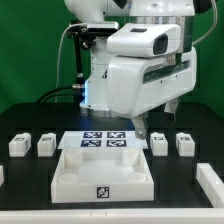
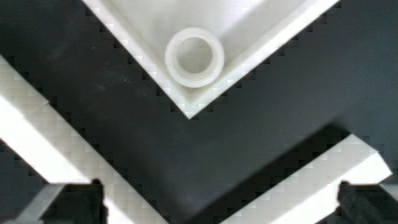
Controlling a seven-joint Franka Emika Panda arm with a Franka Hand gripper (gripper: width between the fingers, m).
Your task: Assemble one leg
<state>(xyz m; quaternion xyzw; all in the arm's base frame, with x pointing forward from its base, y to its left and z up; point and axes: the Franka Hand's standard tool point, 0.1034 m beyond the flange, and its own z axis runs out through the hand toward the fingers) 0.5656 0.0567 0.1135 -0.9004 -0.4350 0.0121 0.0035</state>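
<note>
— Jaws are standing wide apart and gripping nothing. The gripper [image 2: 214, 206] is hanging with its dark fingers [image 2: 61, 204] showing blurred at either side of the wrist view, and black surface and white edges are lying between them.

— What is lying under it?

— A corner of the white tray [image 2: 267, 30] is pointing toward the fingers, with a round socket [image 2: 192, 54] sitting in that corner.

— And the surface, the room?

— A black table [image 1: 30, 185] is carrying everything. A green backdrop [image 1: 25, 50] is closing off the rear, and a black cable [image 1: 68, 55] is looping down beside the arm's white body [image 1: 135, 75]. The marker board [image 1: 103, 140] is lying flat behind the tray, which is showing a tag on its front wall.

— Where is the leg?

— Four are lying in a row across the table, and none is being touched. One leg [image 1: 159, 143] is lying just beside the marker board on the exterior view's right, with a second leg [image 1: 184, 143] beyond it. A third leg [image 1: 46, 145] and a fourth leg [image 1: 18, 145] are lying on the exterior view's left. Each is showing as a small white post with a black-and-white tag facing the camera.
</note>
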